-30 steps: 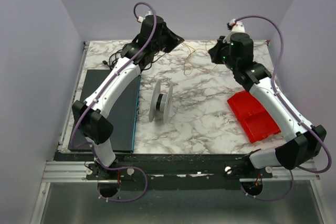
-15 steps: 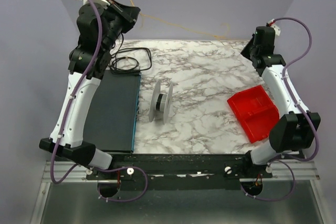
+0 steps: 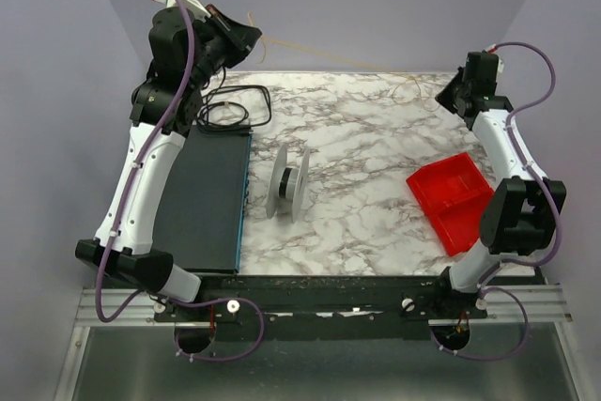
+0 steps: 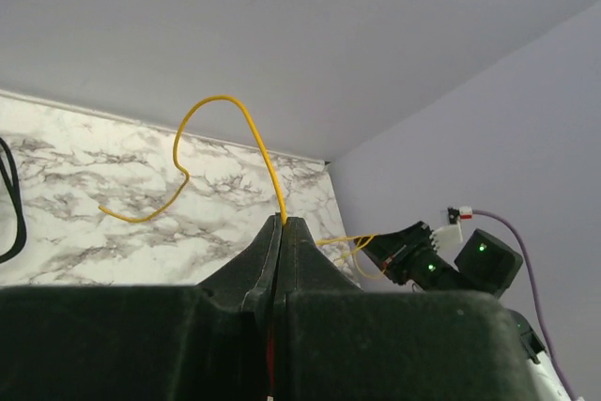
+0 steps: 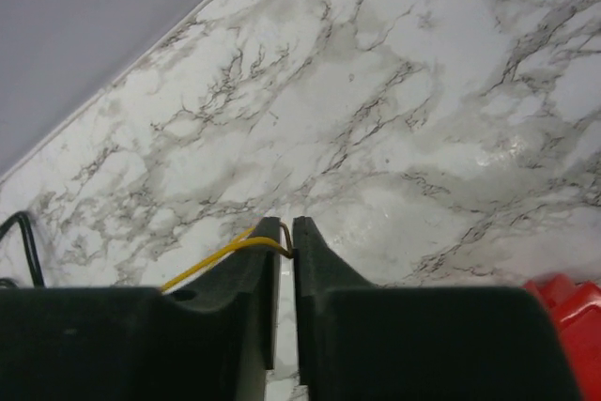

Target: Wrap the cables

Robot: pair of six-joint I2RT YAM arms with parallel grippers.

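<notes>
Pinching the wire (image 4: 225,99) between jaws pressed together, the left gripper (image 4: 285,224) is raised high over the far left corner of the table (image 3: 376,147), close in front of the back wall (image 3: 376,7). A free tail of wire loops up and out past its fingertips. The right gripper (image 5: 286,225) is just opening, the wire still at its fingertips, over the far right corner, near the back edge. Between the two, the wire runs nearly straight in the air along the back edge. Under the left gripper a black cord (image 3: 230,108) lies coiled just beyond the far edge of the mat (image 3: 202,204), which fills the left side. Mid-table the spool (image 3: 289,183) stands on edge, bare marble all round it. Near the right edge sits the red tray (image 3: 454,196), beside the right arm (image 3: 512,152).
</notes>
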